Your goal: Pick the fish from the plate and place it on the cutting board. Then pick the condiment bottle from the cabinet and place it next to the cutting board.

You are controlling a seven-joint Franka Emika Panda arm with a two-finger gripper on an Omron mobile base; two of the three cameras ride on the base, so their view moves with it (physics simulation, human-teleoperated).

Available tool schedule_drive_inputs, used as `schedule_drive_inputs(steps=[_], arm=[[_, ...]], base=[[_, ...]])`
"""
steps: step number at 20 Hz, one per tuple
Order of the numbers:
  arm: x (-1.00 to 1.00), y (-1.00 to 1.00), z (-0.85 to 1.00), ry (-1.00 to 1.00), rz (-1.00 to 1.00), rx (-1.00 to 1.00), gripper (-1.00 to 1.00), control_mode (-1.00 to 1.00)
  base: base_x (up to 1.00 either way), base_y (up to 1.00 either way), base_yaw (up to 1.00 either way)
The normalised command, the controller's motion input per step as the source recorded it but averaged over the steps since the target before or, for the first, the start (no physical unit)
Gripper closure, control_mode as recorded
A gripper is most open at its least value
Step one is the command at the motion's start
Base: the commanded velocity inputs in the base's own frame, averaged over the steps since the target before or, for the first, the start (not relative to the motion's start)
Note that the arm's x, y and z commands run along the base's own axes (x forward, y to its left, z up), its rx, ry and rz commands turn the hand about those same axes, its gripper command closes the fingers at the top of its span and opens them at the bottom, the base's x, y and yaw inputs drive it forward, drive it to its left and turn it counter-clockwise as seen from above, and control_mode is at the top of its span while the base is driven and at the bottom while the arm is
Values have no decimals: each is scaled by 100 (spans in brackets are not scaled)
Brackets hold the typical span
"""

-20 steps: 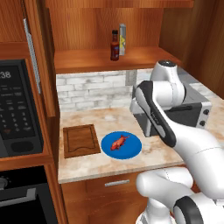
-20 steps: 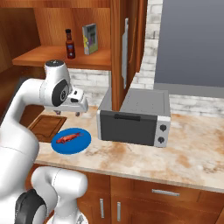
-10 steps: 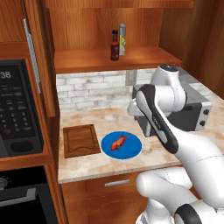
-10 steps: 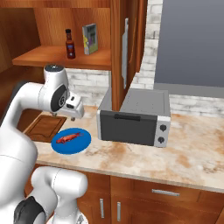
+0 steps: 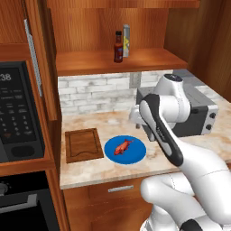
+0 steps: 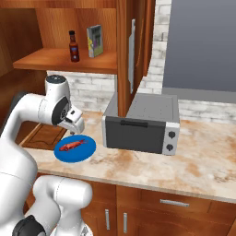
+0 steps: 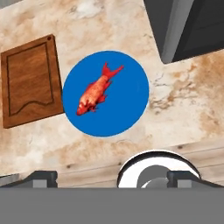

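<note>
Fish (image 7: pixel 97 91) lies on plate (image 7: pixel 131 109), claw (image 7: pixel 112 177) spread above.

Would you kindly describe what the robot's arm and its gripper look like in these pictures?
The white arm is built of smooth, rounded, glossy segments, with dark bands at the joints and a grey disc capping the upper joint. No cables or markings show. The gripper ends in two small, dark, blocky finger tips.

toaster oven (image 6: pixel 140 124), microwave (image 5: pixel 18 117), counter (image 6: pixel 203 152)
</note>
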Motion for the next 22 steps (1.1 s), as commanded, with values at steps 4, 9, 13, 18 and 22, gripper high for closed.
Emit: schedule_drive_inputs(steps=[4, 9, 13, 18, 22], arm=[[0, 12, -24, 3, -11, 0, -100, -100], [0, 9, -23, 3, -8, 0, -100, -100], [12, 0, -26, 0, -6, 0, -100, -100], [20, 0, -13, 0, -5, 1, -100, -100], [7, 1, -11, -1, -3, 5, -100, -100]], base=[[0, 0, 0], [0, 0, 0], [0, 0, 0], [0, 0, 0], [0, 0, 0]])
